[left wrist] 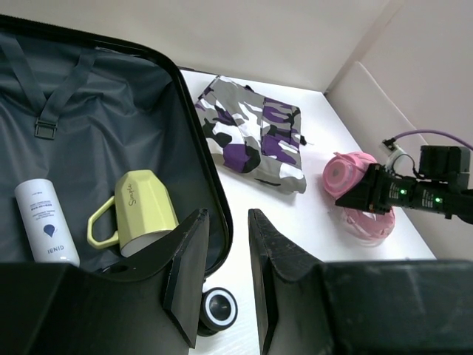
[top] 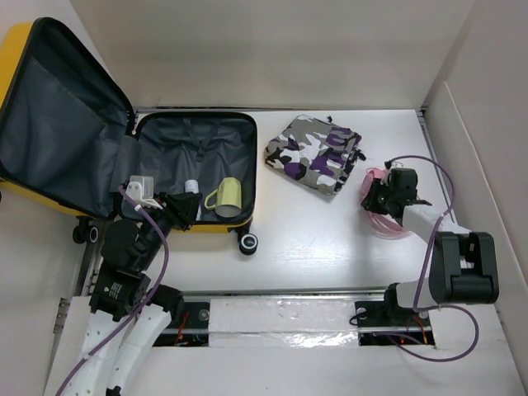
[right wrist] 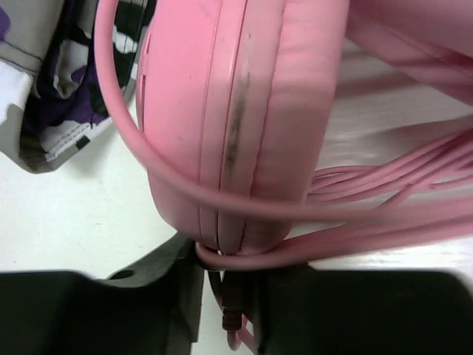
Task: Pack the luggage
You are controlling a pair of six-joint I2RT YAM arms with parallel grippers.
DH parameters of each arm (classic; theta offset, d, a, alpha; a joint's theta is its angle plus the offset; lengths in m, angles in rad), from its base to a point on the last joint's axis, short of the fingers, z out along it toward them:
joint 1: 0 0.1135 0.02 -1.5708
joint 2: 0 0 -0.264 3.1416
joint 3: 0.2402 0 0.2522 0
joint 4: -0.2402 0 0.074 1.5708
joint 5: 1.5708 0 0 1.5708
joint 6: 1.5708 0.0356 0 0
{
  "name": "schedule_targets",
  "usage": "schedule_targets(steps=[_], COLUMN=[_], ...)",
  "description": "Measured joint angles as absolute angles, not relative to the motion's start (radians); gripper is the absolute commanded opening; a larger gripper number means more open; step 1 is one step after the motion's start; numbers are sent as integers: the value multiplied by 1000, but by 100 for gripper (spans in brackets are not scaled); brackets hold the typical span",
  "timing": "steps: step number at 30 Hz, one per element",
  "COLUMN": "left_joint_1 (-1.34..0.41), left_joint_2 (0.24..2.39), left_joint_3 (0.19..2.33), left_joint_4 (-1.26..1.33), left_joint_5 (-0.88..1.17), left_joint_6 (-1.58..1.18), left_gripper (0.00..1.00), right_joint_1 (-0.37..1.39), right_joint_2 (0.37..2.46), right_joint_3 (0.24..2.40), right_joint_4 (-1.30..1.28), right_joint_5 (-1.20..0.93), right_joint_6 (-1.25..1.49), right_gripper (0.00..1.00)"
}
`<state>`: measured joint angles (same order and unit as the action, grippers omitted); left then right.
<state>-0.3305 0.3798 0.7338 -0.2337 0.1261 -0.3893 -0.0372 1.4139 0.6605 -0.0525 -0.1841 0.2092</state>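
luggage [top: 161, 153]: lies open at the far left of the table [top: 330, 247], lid leaning back to the left, grey-lined base flat so things can go in from above.
right jaws: drawn in to a narrow gap on the lower rim of a pink earcup [right wrist: 236, 126], with a loop of cable [right wrist: 384, 222] caught in the same pinch.
right gripper [right wrist: 225, 259]: down at the table on the right, holding the pink headphones [left wrist: 347, 174] low, probably so that cup and cable lift together.
left jaws: mostly shut, nothing between them.
left gripper [left wrist: 225, 222]: hangs over the near middle of the base; my guess is it waits there, clear of the drop zone.
already inside: a yellow-green mug [left wrist: 144, 211] and a white bottle [left wrist: 46, 222] beside it, both by the near wall, with the far lining bare.
outside: a folded camouflage cloth [top: 315, 154] lies just right of the luggage, between it and the headphones.
step in hand: as i judge it, lifting the headphones to carry them left into the base.
risk: the trailing cable may snag on the cloth.
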Motion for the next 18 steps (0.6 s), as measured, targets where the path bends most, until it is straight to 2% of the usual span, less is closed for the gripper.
schedule_targets(steps=[1, 6, 10, 14, 18], left_joint_1=[-332, -332, -332, -332, -332], left_joint_2=[379, 377, 377, 377, 375], left_joint_3=[734, 734, 734, 738, 745], left_joint_4=[-234, -237, -237, -241, -245], left_joint_5=[125, 122, 121, 100, 72], left_joint_6=[-389, -389, -389, -390, -390], left_gripper=[25, 25, 24, 24, 24], right_joint_1=[-38, -18, 130, 402, 661], right_joint_2=[1390, 1155, 1004, 1097, 1380], right_joint_3=[655, 628, 686, 894, 1235], right_joint_4=[-57, -144, -193, -194, -167], right_joint_5=[-175, -127, -97, -99, -126], right_joint_6=[213, 240, 252, 253, 215], right_gripper=[0, 0, 0, 0, 0])
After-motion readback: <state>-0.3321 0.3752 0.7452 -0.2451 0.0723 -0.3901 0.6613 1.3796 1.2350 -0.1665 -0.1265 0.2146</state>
